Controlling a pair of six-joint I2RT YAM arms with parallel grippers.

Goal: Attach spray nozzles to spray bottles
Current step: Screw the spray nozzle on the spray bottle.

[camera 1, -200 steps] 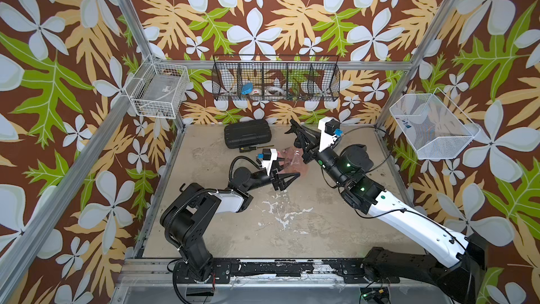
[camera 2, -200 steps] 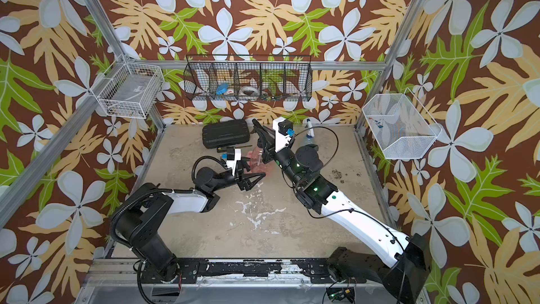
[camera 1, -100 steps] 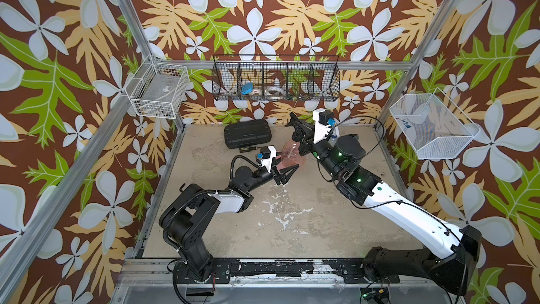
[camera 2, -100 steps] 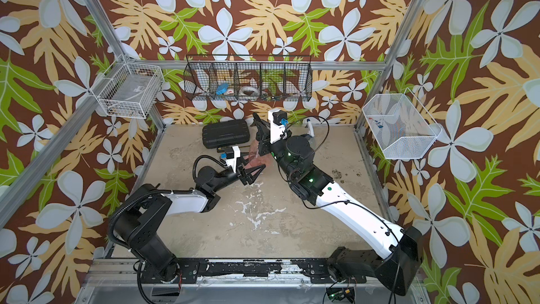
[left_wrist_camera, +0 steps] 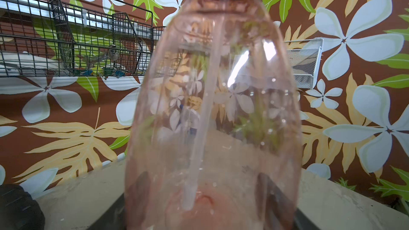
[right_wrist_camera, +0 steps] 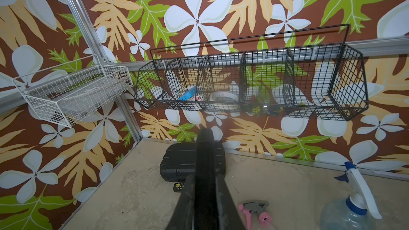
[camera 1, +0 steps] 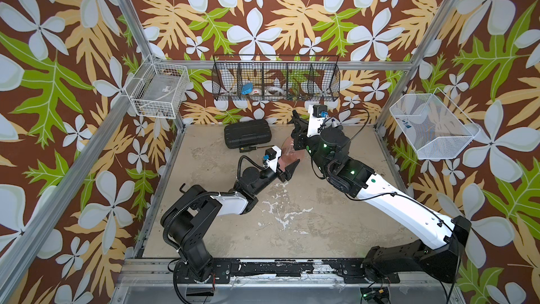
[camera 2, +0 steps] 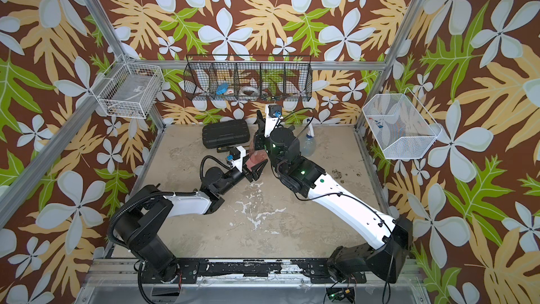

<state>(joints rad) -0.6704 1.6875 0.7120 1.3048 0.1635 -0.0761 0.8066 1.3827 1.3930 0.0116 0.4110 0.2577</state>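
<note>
Left tool (camera 1: 287,165) clamps the orange-red bottle (left_wrist_camera: 212,107), right tool (right_wrist_camera: 205,186) the black nozzle (right_wrist_camera: 204,147). We want axes aligned while twisting.

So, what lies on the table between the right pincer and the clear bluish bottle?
The grey-and-pink nozzle lies there, apart from the bluish bottle; the right wrist view shows it.

Brown walls (camera 1: 263,10) bear white flowers and green and tan leaves, edged by a metal frame (camera 1: 374,66). The floor (camera 1: 292,235) is worn beige with white scuffs. A black wire basket (camera 1: 324,83) hangs on the back wall, and white baskets (camera 1: 155,112) hang on both side walls.
</note>
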